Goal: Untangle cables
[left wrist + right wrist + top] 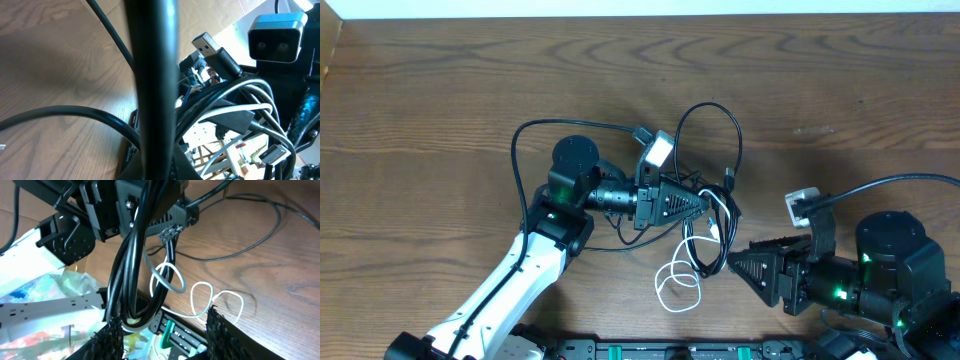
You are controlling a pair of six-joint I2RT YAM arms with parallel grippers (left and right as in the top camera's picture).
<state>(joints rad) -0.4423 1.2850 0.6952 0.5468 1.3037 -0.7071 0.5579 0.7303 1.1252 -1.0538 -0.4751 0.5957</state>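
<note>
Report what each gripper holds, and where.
Left gripper clamps the cables at their tangled middle; right gripper holds nothing, jaws apart.

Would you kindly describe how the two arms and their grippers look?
The left arm has a white link and black joints with a green light; the right arm is black with green lights. The left gripper and right gripper are black ribbed wedges.

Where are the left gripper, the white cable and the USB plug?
left gripper [706,207]: overhead view, fingertips, closed on the cable bundle [712,222].
white cable [202,283]: right wrist view, top of a loose loop.
USB plug [205,44]: left wrist view, metal end.
</note>
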